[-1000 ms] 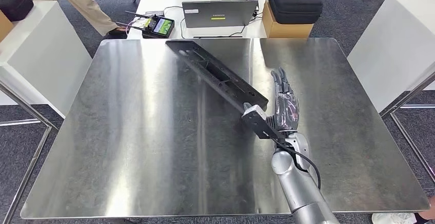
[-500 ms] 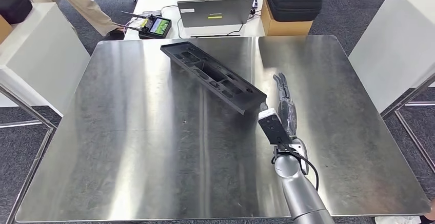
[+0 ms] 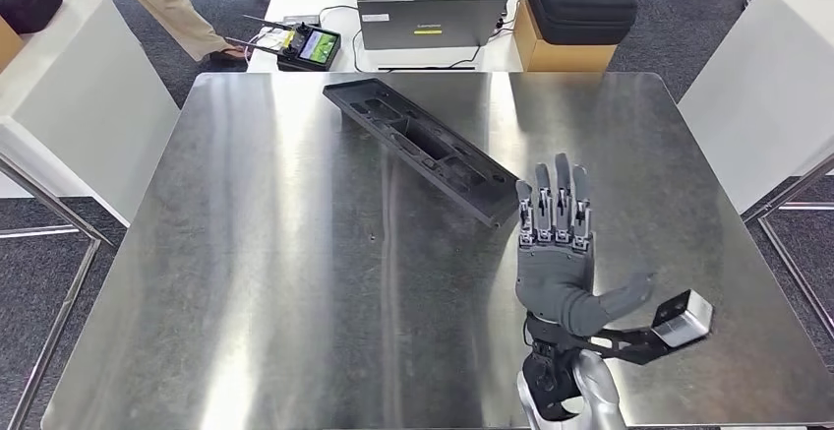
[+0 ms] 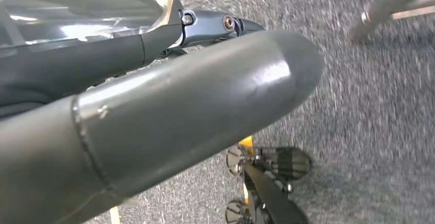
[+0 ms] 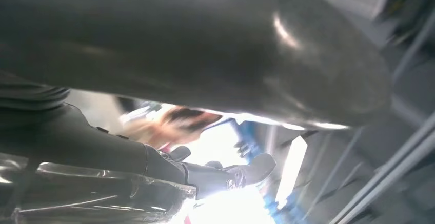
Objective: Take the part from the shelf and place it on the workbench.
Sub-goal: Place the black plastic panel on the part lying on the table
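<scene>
The long black moulded plastic part is lying flat and diagonal across the far middle of the shiny steel table, touching nothing. The right hand is hovering just near-right of its closest end, fingers spread and holding nothing (the left hand's fingers cannot be told). Any sideways swing now risks knocking the part askew

I see right arm cut off at near edge; right wrist cam's background blurred, can't read.
</scene>
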You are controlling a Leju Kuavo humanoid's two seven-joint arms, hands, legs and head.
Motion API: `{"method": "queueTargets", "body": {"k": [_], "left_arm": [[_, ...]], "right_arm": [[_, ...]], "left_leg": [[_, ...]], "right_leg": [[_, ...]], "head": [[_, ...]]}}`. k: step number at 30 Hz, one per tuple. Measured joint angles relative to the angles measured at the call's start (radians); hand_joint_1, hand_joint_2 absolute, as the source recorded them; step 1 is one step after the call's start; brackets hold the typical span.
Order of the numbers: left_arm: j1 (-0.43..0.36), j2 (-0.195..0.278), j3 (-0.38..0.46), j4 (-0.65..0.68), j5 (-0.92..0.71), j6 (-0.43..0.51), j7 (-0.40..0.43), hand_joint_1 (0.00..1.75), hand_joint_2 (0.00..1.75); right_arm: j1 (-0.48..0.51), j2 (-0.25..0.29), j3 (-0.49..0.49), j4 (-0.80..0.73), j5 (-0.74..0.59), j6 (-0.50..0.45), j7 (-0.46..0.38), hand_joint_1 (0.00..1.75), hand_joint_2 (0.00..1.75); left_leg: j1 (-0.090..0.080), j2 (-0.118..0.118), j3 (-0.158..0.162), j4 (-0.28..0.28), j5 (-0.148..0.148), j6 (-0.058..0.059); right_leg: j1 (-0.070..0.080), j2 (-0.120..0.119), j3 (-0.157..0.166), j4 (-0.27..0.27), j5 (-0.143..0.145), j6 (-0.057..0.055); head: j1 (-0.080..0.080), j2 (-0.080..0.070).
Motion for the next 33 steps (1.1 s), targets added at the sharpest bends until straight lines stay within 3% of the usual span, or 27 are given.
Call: {"method": "queueTargets", "body": {"k": [2, 3, 6, 7, 8, 9, 11, 12, 14, 17, 18, 20, 22, 23, 24, 26, 28, 29, 31, 33], "left_arm": [[-0.001, 0.000, 0.004, 0.000, 0.011, 0.007, 0.008, 0.00, 0.00], [-0.002, 0.000, 0.006, 0.000, 0.016, 0.011, 0.013, 0.00, 0.00], [-0.004, -0.001, 0.018, 0.000, 0.034, 0.025, 0.027, 0.00, 0.00], [-0.004, -0.002, 0.024, 0.000, 0.040, 0.031, 0.030, 0.00, 0.00], [-0.004, -0.002, 0.029, 0.000, 0.046, 0.036, 0.031, 0.00, 0.00], [-0.004, -0.003, 0.034, 0.000, 0.051, 0.041, 0.032, 0.00, 0.00], [-0.004, -0.006, 0.043, 0.000, 0.062, 0.051, 0.033, 0.00, 0.00], [-0.004, -0.008, 0.048, 0.000, 0.067, 0.056, 0.033, 0.00, 0.00], [-0.005, -0.011, 0.056, 0.000, 0.075, 0.065, 0.033, 0.00, 0.00], [-0.005, -0.015, 0.069, 0.000, 0.085, 0.076, 0.032, 0.00, 0.00], [-0.005, -0.017, 0.073, 0.000, 0.086, 0.079, 0.032, 0.00, 0.00], [-0.005, -0.019, 0.079, 0.000, 0.090, 0.084, 0.032, 0.00, 0.00], [-0.005, -0.020, 0.081, 0.000, 0.095, 0.091, 0.032, 0.00, 0.00], [-0.005, -0.022, 0.081, 0.000, 0.098, 0.095, 0.032, 0.00, 0.00], [-0.005, -0.024, 0.082, 0.000, 0.101, 0.097, 0.032, 0.00, 0.00], [-0.008, -0.028, 0.085, 0.000, 0.104, 0.101, 0.032, 0.00, 0.00], [-0.011, -0.031, 0.089, 0.000, 0.104, 0.102, 0.032, 0.00, 0.00], [-0.013, -0.032, 0.091, 0.001, 0.104, 0.102, 0.031, 0.00, 0.00], [-0.014, -0.034, 0.095, 0.001, 0.104, 0.103, 0.031, 0.00, 0.00], [-0.016, -0.035, 0.098, 0.000, 0.105, 0.103, 0.031, 0.00, 0.00]], "right_arm": [[0.028, 0.003, 0.007, -0.068, -0.019, 0.019, -0.008, 0.00, 0.00], [0.040, 0.004, 0.008, -0.096, -0.026, 0.026, -0.012, 0.00, 0.00], [0.073, 0.009, 0.002, -0.166, -0.045, 0.046, -0.024, 0.00, 0.00], [0.083, 0.011, -0.002, -0.182, -0.052, 0.050, -0.024, 0.00, 0.00], [0.091, 0.014, -0.005, -0.194, -0.060, 0.053, -0.024, 0.00, 0.00], [0.097, 0.018, -0.010, -0.202, -0.068, 0.056, -0.022, 0.00, 0.00], [0.101, 0.025, -0.016, -0.212, -0.081, 0.064, -0.013, 0.00, 0.00], [0.101, 0.030, -0.018, -0.214, -0.086, 0.067, -0.008, 0.00, 0.00], [0.102, 0.040, -0.022, -0.214, -0.093, 0.075, -0.001, 0.00, 0.00], [0.102, 0.056, -0.029, -0.212, -0.102, 0.080, 0.009, 0.00, 0.00], [0.102, 0.061, -0.031, -0.210, -0.104, 0.080, 0.012, 0.00, 0.00], [0.102, 0.070, -0.034, -0.206, -0.107, 0.081, 0.017, 0.00, 0.00], [0.102, 0.076, -0.040, -0.201, -0.111, 0.081, 0.023, 0.00, 0.00], [0.101, 0.079, -0.044, -0.198, -0.114, 0.081, 0.028, 0.00, 0.00], [0.101, 0.082, -0.047, -0.195, -0.116, 0.081, 0.033, 0.00, 0.00], [0.100, 0.090, -0.053, -0.190, -0.121, 0.081, 0.039, 0.00, 0.00], [0.098, 0.097, -0.058, -0.186, -0.124, 0.081, 0.042, 0.00, 0.00], [0.096, 0.100, -0.060, -0.185, -0.124, 0.081, 0.044, 0.00, 0.00], [0.094, 0.104, -0.065, -0.183, -0.125, 0.081, 0.047, 0.00, 0.00], [0.093, 0.106, -0.071, -0.180, -0.125, 0.082, 0.051, 0.00, 0.00]], "left_leg": [[0.001, 0.003, 0.006, -0.009, 0.006, 0.021], [0.003, 0.005, 0.009, -0.015, 0.011, 0.028], [0.002, 0.007, 0.010, -0.019, 0.015, 0.038], [0.000, 0.007, 0.008, -0.018, 0.016, 0.039], [-0.002, 0.007, 0.007, -0.018, 0.018, 0.040], [-0.003, 0.006, 0.005, -0.018, 0.019, 0.041], [-0.006, 0.006, 0.004, -0.018, 0.023, 0.039], [-0.008, 0.006, 0.003, -0.017, 0.026, 0.036], [-0.011, 0.005, 0.001, -0.015, 0.032, 0.026], [-0.008, 0.004, -0.008, -0.004, 0.028, 0.011], [-0.004, 0.004, -0.018, 0.017, 0.003, 0.004], [0.004, 0.004, -0.050, 0.106, -0.081, -0.010], [0.014, 0.005, -0.073, 0.215, -0.148, -0.025], [0.020, 0.005, -0.069, 0.238, -0.154, -0.031], [0.025, 0.006, -0.047, 0.226, -0.142, -0.036], [0.035, 0.006, 0.040, 0.105, -0.098, -0.042], [0.034, 0.001, 0.100, 0.008, -0.071, -0.037], [0.030, -0.002, 0.106, -0.007, -0.070, -0.031], [0.022, -0.005, 0.095, -0.008, -0.057, -0.011], [0.019, -0.001, 0.078, -0.015, -0.038, 0.011]], "right_leg": [[-0.004, 0.001, -0.002, 0.009, -0.010, 0.014], [-0.002, 0.001, -0.012, 0.038, -0.030, 0.013], [0.001, 0.002, -0.085, 0.218, -0.122, -0.003], [0.002, 0.002, -0.103, 0.264, -0.136, -0.002], [0.004, 0.002, -0.104, 0.276, -0.135, 0.002], [0.006, 0.002, -0.085, 0.248, -0.119, 0.008], [0.007, 0.002, -0.004, 0.111, -0.075, 0.017], [0.010, 0.003, 0.033, 0.050, -0.054, 0.015], [0.015, 0.004, 0.060, -0.008, -0.035, 0.004], [0.007, 0.003, 0.046, -0.014, -0.019, -0.020], [0.003, 0.002, 0.043, -0.016, -0.012, -0.031], [0.003, -0.001, 0.032, -0.016, 0.002, -0.046], [0.006, -0.003, 0.015, -0.013, 0.015, -0.050], [0.007, -0.004, 0.006, -0.011, 0.020, -0.048], [0.007, -0.004, -0.002, -0.007, 0.024, -0.046], [0.005, -0.005, -0.015, 0.002, 0.031, -0.040], [0.006, -0.005, -0.023, 0.008, 0.039, -0.029], [0.007, -0.006, -0.026, 0.009, 0.043, -0.022], [0.008, -0.005, -0.034, 0.006, 0.054, -0.005], [0.007, -0.004, -0.052, 0.026, 0.036, 0.003]], "head": [[0.000, 0.000], [0.002, 0.000], [0.009, 0.000], [0.009, 0.000], [0.009, 0.000], [0.009, 0.000], [0.009, 0.000], [0.008, 0.000], [0.008, 0.000], [0.007, 0.000], [0.006, 0.000], [0.004, 0.000], [0.003, 0.000], [0.003, 0.000], [0.002, 0.000], [0.002, 0.000], [0.004, 0.000], [0.005, 0.000], [0.007, 0.000], [0.009, 0.000]]}}
